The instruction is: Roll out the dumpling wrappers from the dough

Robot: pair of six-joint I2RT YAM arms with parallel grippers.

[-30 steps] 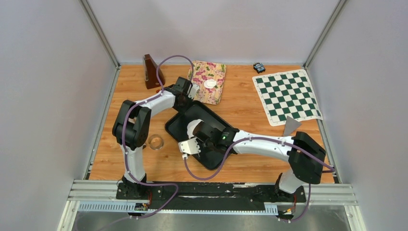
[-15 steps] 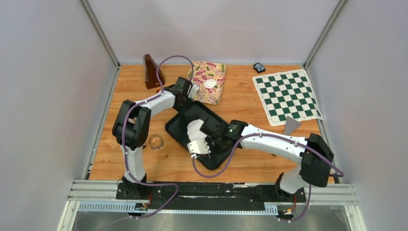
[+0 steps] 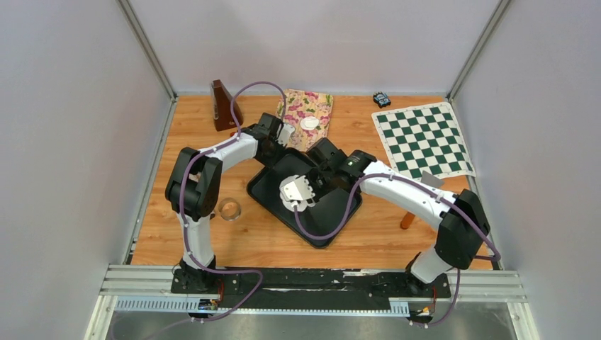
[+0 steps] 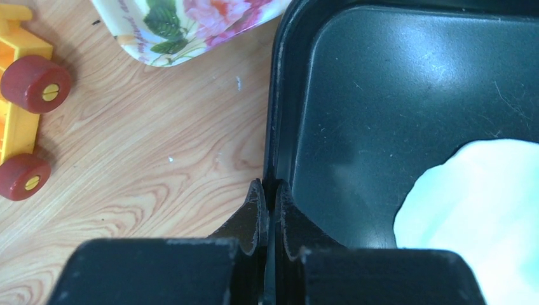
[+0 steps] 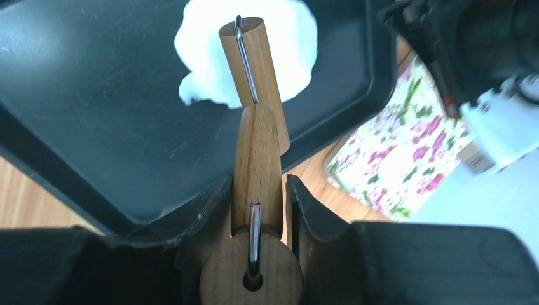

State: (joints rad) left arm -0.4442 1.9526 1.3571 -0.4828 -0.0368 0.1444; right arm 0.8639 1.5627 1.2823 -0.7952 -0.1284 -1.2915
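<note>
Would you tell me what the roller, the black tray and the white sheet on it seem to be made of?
The roller looks like pale bare wood, grain showing, with a thin metal wire. The tray is probably coated metal: dark, satin sheen, fine scratches, though plastic is possible. The sheet looks like soft dough: matte white, ragged edge.

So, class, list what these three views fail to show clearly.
Right wrist view: the wooden roller hides the dough's middle.
Left wrist view: dough cut by the right edge; yellow toy cut by the left edge.
Top view: small black object too small to identify.
</note>
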